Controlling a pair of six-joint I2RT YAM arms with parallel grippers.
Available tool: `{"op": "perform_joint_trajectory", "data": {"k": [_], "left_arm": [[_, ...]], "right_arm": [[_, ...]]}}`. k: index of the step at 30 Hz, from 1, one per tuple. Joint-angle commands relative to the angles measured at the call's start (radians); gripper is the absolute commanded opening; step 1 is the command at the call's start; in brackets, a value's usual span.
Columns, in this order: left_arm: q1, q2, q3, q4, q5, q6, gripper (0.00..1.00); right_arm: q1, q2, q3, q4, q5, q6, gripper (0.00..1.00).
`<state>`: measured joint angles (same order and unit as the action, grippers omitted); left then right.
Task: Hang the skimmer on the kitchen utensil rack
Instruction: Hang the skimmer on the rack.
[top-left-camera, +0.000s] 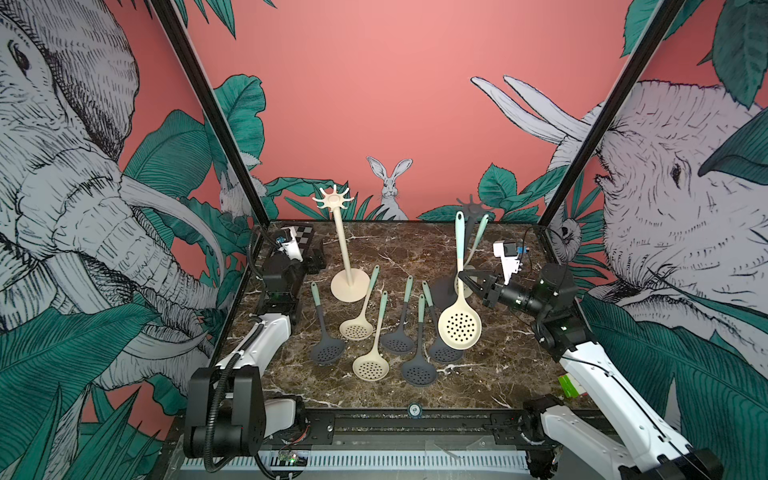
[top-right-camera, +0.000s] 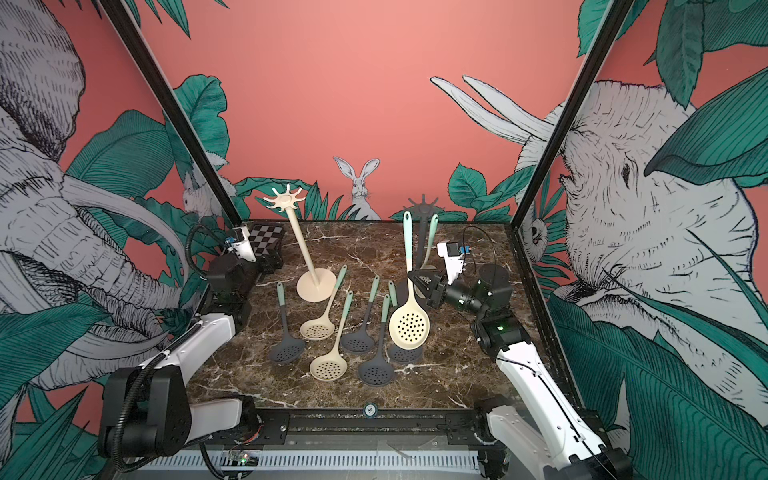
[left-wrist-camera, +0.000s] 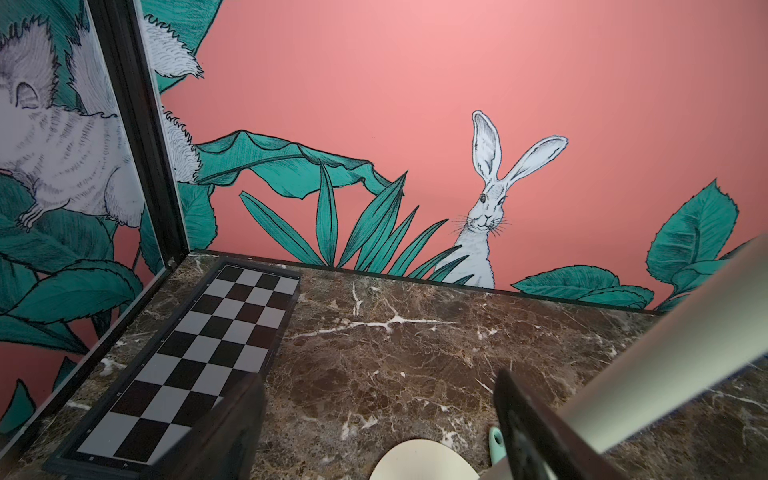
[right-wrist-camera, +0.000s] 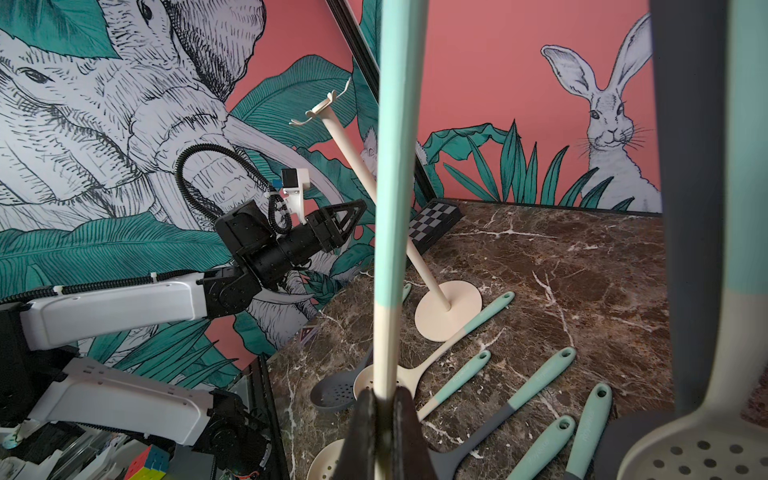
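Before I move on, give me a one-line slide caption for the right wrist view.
Right end effector holds a cream skimmer handle-up; cream rack and spare skimmers beyond.

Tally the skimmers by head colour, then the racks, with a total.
Cream skimmers: 4
Dark grey skimmers: 4
Racks: 2
Total: 10

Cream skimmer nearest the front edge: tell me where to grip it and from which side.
Probably the slim handle of the cream skimmer, from above, closing across its width: it lies flat on the table, and a dark skimmer lies close alongside.
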<state>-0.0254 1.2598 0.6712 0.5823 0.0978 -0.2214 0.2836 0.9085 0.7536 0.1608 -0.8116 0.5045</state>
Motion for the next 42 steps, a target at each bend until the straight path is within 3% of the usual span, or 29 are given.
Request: {"op": "perform_joint_trajectory", "data": {"k": [1,31,37,42], "left_arm": [[0.004,-0.02,0.002,0.024,0.013,-0.014,0.88],[0.004,-0.024,-0.007,0.028,0.013,-0.015,0.88],[0.004,-0.02,-0.008,0.028,0.013,-0.022,0.88],[0.004,-0.024,-0.019,0.028,0.01,-0.023,0.88]], "right_arm": [[0.005,-0.007,-0.006,0.045,0.02,-0.017,0.0],[0.005,0.05,-0.046,-0.019,0.081,-0.055,0.0],[0.005,0.05,-0.065,-0.031,0.085,-0.055,0.22],[0.005,0.049,-0.072,-0.048,0.086,-0.063,0.31]]}}
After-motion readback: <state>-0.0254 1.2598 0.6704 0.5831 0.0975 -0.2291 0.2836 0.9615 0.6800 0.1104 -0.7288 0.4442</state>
